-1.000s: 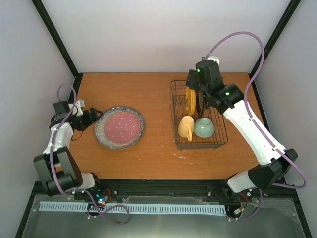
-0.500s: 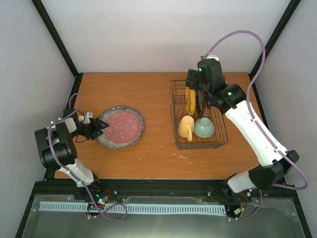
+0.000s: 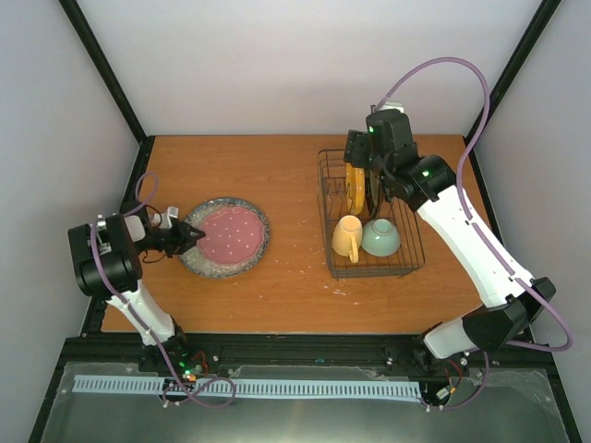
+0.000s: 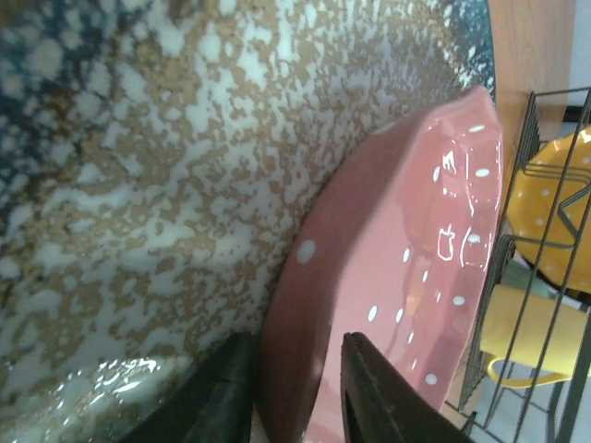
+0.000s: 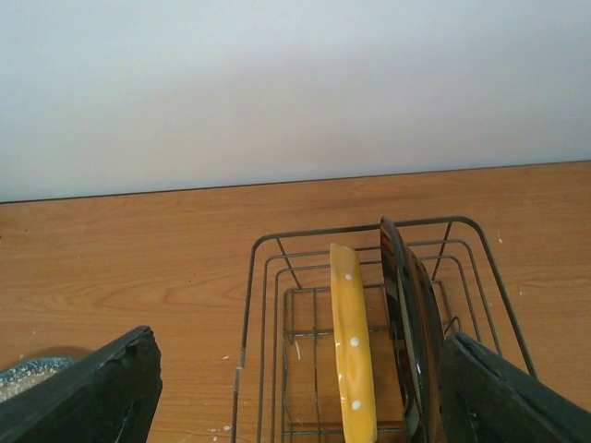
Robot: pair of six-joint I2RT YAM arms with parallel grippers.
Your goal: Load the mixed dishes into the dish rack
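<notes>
A pink white-dotted plate point(image 3: 229, 233) lies on a larger speckled blue-grey plate point(image 3: 214, 269) at the table's left. My left gripper point(image 3: 196, 237) is at its left rim. In the left wrist view the two fingers of the left gripper point(image 4: 297, 340) are closing on the pink plate point(image 4: 416, 231), one above and one under the rim, over the speckled plate point(image 4: 166, 185). The dish rack point(image 3: 325, 212) stands at the right and holds an upright yellow plate point(image 3: 354, 189), a dark plate point(image 3: 369, 192), a yellow mug point(image 3: 346, 236) and a green cup point(image 3: 380, 237). My right gripper point(image 3: 358, 155) hangs open above the rack's far end.
The right wrist view looks down on the rack point(image 5: 249, 305) with the yellow plate point(image 5: 351, 351) and dark plate point(image 5: 406, 314) between the wide fingers of the right gripper point(image 5: 297, 337). White walls and black frame posts enclose the wooden table point(image 3: 286, 175).
My left gripper moved right onto the pink plate's rim and its jaws are closing round it. The right arm has stayed almost still above the rack.
</notes>
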